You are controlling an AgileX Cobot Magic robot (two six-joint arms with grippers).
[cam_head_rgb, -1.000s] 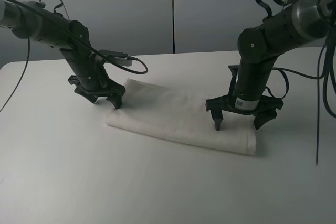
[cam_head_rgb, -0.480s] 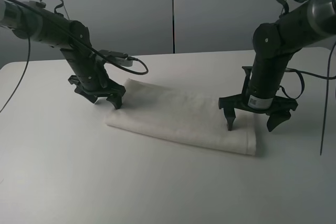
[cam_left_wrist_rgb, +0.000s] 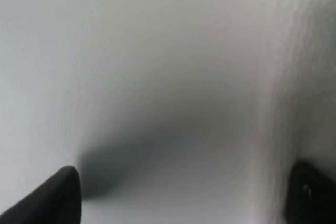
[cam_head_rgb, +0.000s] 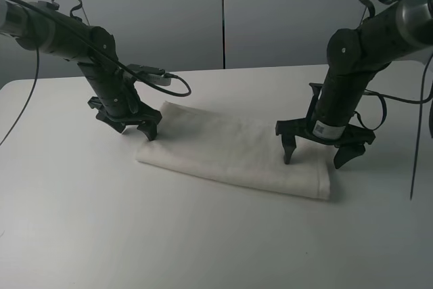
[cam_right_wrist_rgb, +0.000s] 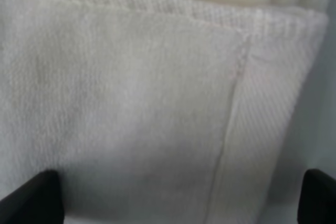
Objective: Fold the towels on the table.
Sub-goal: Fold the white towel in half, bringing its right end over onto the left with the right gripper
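The white towel (cam_head_rgb: 230, 153) lies folded into a long strip across the middle of the white table (cam_head_rgb: 74, 214). My left gripper (cam_head_rgb: 137, 131) is open and low at the towel's far left corner, one finger by the towel edge. In the left wrist view the left gripper (cam_left_wrist_rgb: 181, 203) straddles bare table, with the towel edge (cam_left_wrist_rgb: 310, 66) beside one fingertip. My right gripper (cam_head_rgb: 313, 159) is open and empty over the towel's right end, one finger above the cloth and one beyond its edge. The right wrist view shows the right gripper (cam_right_wrist_rgb: 176, 203) over the towel's border band (cam_right_wrist_rgb: 268, 108). No label shows on the towel.
A black cable (cam_head_rgb: 176, 86) loops off the left arm over the table's back. Another thin cable (cam_head_rgb: 414, 160) hangs at the far right. Grey wall panels (cam_head_rgb: 223, 11) stand behind the table.
My right gripper moved right along the towel to its right end, then shifted slightly back. It stays open. The left arm and the towel have not moved.
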